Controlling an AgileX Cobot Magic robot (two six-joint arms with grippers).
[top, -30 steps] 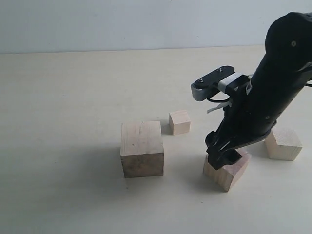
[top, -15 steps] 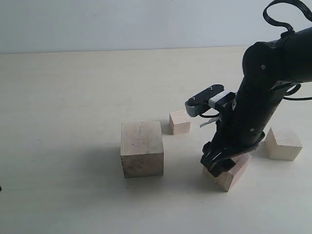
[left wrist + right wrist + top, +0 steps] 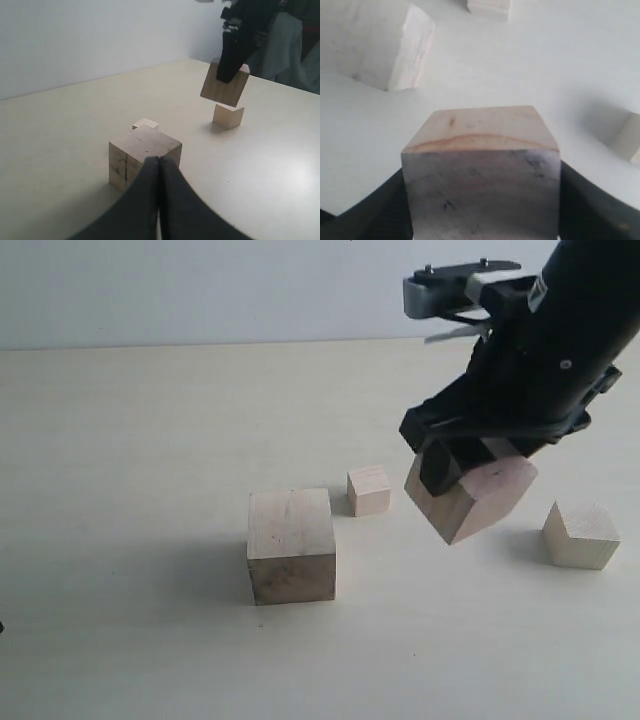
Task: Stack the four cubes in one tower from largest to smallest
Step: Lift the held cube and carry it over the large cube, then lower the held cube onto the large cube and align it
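First placement, by the look of it: you are carrying.
Your right end effector [image 3: 468,462] is gripping the second-largest cube [image 3: 470,505], which is hanging above the counter [image 3: 150,440], tilted corner-down, with no long axis to align. The next move is calling for levelling it over the largest cube [image 3: 291,545]. Your left end effector [image 3: 159,167] is sitting closed.
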